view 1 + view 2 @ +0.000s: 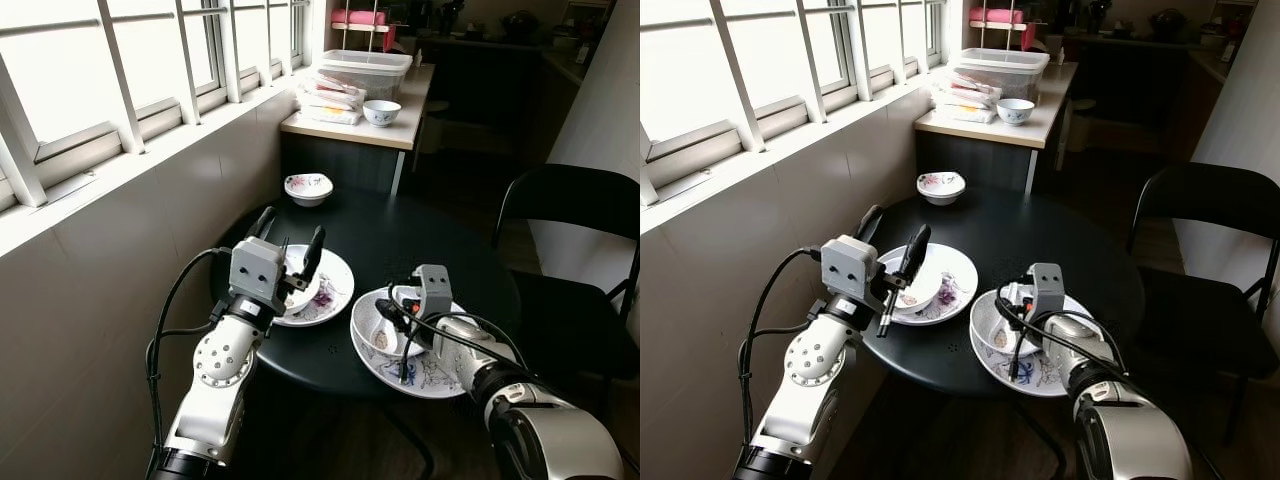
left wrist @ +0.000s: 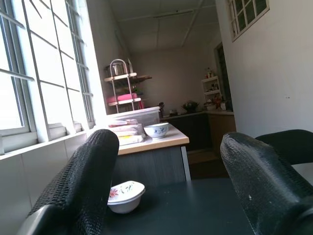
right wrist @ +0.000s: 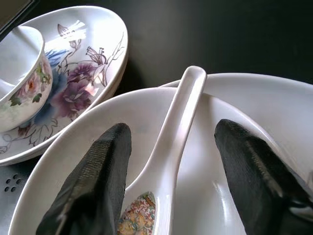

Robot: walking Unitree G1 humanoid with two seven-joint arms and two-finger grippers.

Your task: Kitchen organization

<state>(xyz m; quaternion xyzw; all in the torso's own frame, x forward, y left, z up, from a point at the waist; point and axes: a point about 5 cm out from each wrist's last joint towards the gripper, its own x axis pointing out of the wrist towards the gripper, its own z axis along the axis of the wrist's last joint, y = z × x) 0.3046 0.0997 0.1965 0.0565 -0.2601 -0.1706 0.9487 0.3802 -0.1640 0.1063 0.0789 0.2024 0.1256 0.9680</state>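
On the round black table lie two flowered plates. The left plate holds a small flowered bowl. My left gripper hovers open above that plate, fingers pointing toward the far side. The right plate carries a wide white bowl with a white ceramic spoon lying in it. My right gripper reaches into this bowl, open, one finger on each side of the spoon's handle and apart from it.
Another small flowered bowl sits at the table's far edge by the wall. Beyond it a counter holds a blue-patterned bowl, a clear tub and stacked packets. A black chair stands right of the table.
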